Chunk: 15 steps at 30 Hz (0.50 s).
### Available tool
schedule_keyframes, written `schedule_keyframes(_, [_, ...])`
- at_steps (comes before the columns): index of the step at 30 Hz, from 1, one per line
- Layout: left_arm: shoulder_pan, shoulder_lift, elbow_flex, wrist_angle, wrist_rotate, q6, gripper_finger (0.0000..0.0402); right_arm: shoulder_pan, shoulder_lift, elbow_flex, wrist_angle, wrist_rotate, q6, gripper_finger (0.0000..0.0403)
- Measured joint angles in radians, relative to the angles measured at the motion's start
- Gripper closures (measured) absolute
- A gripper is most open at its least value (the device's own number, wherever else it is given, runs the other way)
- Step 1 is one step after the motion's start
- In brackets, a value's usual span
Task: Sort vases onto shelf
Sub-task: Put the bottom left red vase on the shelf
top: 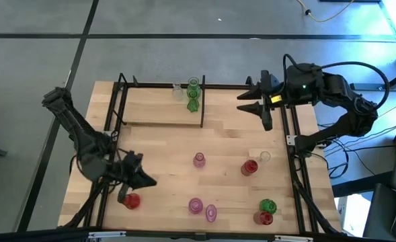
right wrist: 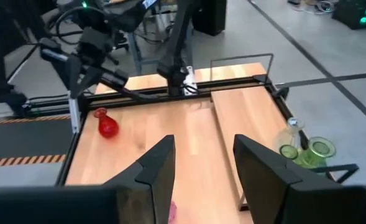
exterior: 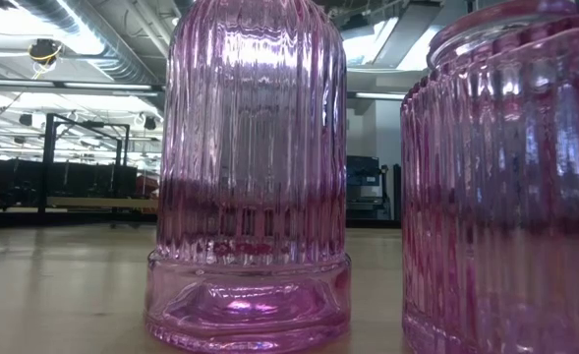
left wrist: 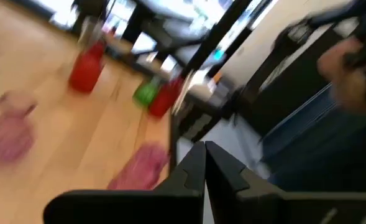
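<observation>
The shelf point(top: 159, 106) sits at the far-left part of the table point(top: 224, 144), a light board inside black rods. At its right end stand two green vases point(top: 193, 94) and a clear vase point(top: 178, 91), close together; from my right wrist they show as a tight cluster at the board's end point(right wrist: 307, 151). The rest are off the shelf: a pink vase point(top: 199, 159) mid-table, a red vase point(top: 249, 167) with a small clear one point(top: 265, 156) just beside it, two pink ones point(top: 203, 209) near the front edge, a green and red pair point(top: 265, 211) at the front right, and a red one standing upright at the front left.

My right gripper point(top: 259, 106) hangs over the far right of the table, just beside the shelf's end, jaws part open and holding nothing. My left gripper point(top: 136, 176) is pinched fully together and empty, near the upright red vase.

My judgement is that the next pick belongs to the right claw, and the red and clear pair is nearest. To do it well I should come straight down over one neck, keep the jaws wide until they straddle it, and avoid brushing its neighbour. These necks are slim and the glass looks slippery, so I'd close gently and low on the neck. When placing, I should set down clear of the cluster already on the board.
</observation>
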Motion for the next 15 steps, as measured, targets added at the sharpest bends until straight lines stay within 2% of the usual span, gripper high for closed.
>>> schedule_keyframes(4, [-0.034, 0.009, 0.133, -0.391, -0.015, -0.145, 0.0402, -0.031, 0.017, 0.000, 0.000, -0.048, -0.023, 0.0246])
schedule_keyframes(8, [-0.026, 0.034, 0.229, -0.614, 0.083, -0.177, 0.0402, -0.057, 0.033, 0.000, -0.015, -0.048, -0.028, 0.0246])
schedule_keyframes(12, [-0.056, 0.044, 0.238, -0.744, 0.265, -0.326, 0.0402, -0.062, 0.037, 0.000, -0.019, -0.048, -0.023, 0.0246])
schedule_keyframes(15, [-0.091, 0.042, 0.238, -0.784, 0.346, -0.384, 0.0402, -0.061, 0.046, 0.000, -0.020, -0.049, -0.023, 0.0246])
